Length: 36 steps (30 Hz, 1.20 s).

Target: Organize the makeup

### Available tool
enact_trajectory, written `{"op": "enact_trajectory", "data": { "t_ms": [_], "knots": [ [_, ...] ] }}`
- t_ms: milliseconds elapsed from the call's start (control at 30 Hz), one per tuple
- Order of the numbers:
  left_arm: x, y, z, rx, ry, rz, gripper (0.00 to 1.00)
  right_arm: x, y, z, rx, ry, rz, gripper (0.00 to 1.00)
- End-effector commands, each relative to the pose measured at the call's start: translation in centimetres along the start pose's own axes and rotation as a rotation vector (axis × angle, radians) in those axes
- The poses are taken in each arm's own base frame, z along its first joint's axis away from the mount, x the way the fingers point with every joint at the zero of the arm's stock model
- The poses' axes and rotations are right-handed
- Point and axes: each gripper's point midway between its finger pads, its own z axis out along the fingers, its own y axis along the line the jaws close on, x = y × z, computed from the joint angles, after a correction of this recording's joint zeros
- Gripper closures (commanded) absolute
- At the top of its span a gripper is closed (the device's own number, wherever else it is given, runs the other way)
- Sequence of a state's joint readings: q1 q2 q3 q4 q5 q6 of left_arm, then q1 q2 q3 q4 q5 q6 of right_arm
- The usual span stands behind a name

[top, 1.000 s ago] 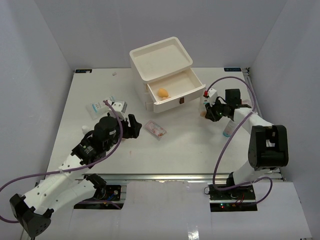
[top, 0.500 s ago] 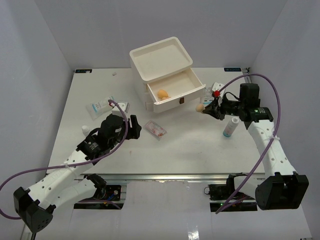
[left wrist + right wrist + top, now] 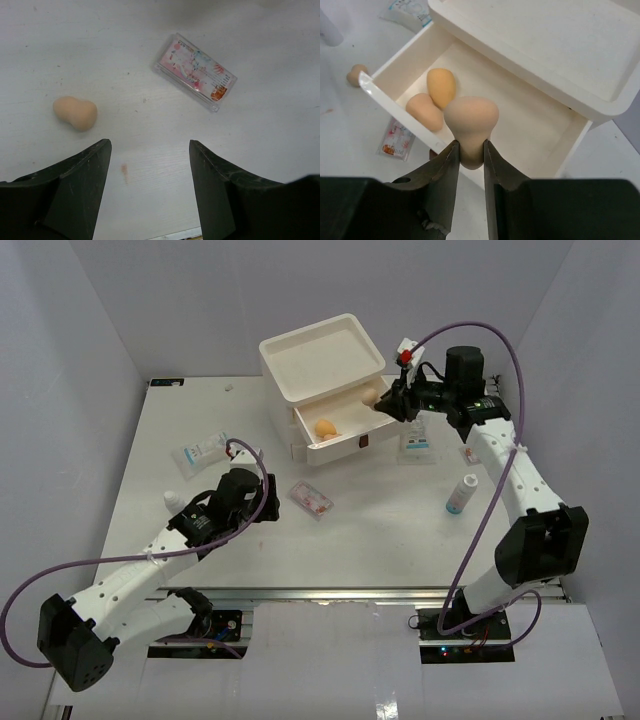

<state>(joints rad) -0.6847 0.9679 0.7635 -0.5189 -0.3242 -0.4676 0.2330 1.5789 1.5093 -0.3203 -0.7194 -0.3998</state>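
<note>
Sponge (image 3: 471,120) moved above drawer (image 3: 520,125), still pinched

You have bright, even overhead light; white tabletop (image 3: 380,530) near washed out, shadows soft under arms. Left wrist view: tabletop sharp, left end effector (image 3: 148,150) dark, slightly blurred. Right wrist view: sponge (image 3: 471,122) and drawer (image 3: 520,125) crisp, right end effector (image 3: 469,155) underexposed, black along bottom.

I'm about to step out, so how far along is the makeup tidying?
Done: an orange sponge and a tan sponge lie in the open drawer. In hand: the right pincer holds a third sponge over it. Left: a fourth sponge, the clear case, the bottle and the packets lie on the table; the left pincer is open.
</note>
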Motion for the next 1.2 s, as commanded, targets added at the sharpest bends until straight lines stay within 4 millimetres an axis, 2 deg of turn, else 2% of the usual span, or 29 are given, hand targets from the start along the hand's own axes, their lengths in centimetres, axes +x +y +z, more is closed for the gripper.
{"op": "enact_trajectory", "data": {
  "t_ms": [0,133,233,367,467,500,567,600,667,733,800,900,1100,1167],
  "knots": [
    [-1.2,0.8,0.3,-0.035,-0.010,-0.042,0.26,-1.8,-1.9,-0.1,0.090,-0.018,0.008,0.53],
    [-0.7,1.5,1.2,-0.038,0.034,-0.071,0.25,-3.3,-1.3,-1.4,0.107,-0.045,-0.016,0.45],
    [-0.5,2.2,2.2,-0.035,0.075,-0.105,0.26,-5.3,0.3,-3.1,0.096,-0.091,-0.036,0.39],
    [-0.3,3.3,3.0,-0.029,0.124,-0.172,0.26,-5.5,2.8,-4.5,0.050,-0.118,-0.034,0.35],
    [-0.4,4.2,3.2,-0.052,0.142,-0.233,0.32,-4.5,6.2,-6.2,-0.049,-0.144,-0.047,0.35],
    [-0.1,4.5,3.3,-0.061,0.157,-0.256,0.33,-4.5,8.3,-7.1,-0.115,-0.169,-0.065,0.35],
    [-0.1,5.2,3.4,-0.081,0.170,-0.304,0.34,-2.1,9.7,-7.6,-0.159,-0.160,-0.051,0.35],
    [0.2,5.6,3.6,-0.095,0.193,-0.335,0.35,-1.2,11.3,-8.2,-0.193,-0.168,-0.051,0.35],
    [1.0,6.7,4.1,-0.147,0.242,-0.396,0.39,1.6,12.8,-8.3,-0.234,-0.154,-0.025,0.35],
    [2.2,7.7,5.0,-0.195,0.301,-0.450,0.43,3.2,13.3,-8.7,-0.221,-0.152,-0.020,0.35],
    [2.9,7.8,5.7,-0.209,0.340,-0.496,0.50,4.3,12.9,-9.3,-0.194,-0.151,-0.001,0.35],
    [3.4,7.8,6.9,-0.221,0.361,-0.527,0.55,4.3,12.1,-10.4,-0.175,-0.170,0.015,0.35],
    [4.5,8.0,8.3,-0.249,0.402,-0.552,0.55,4.8,11.9,-10.9,-0.178,-0.177,0.043,0.35],
    [4.9,8.2,8.5,-0.261,0.411,-0.554,0.56,5.0,11.3,-11.2,-0.157,-0.178,0.052,0.35]
  ]
}}
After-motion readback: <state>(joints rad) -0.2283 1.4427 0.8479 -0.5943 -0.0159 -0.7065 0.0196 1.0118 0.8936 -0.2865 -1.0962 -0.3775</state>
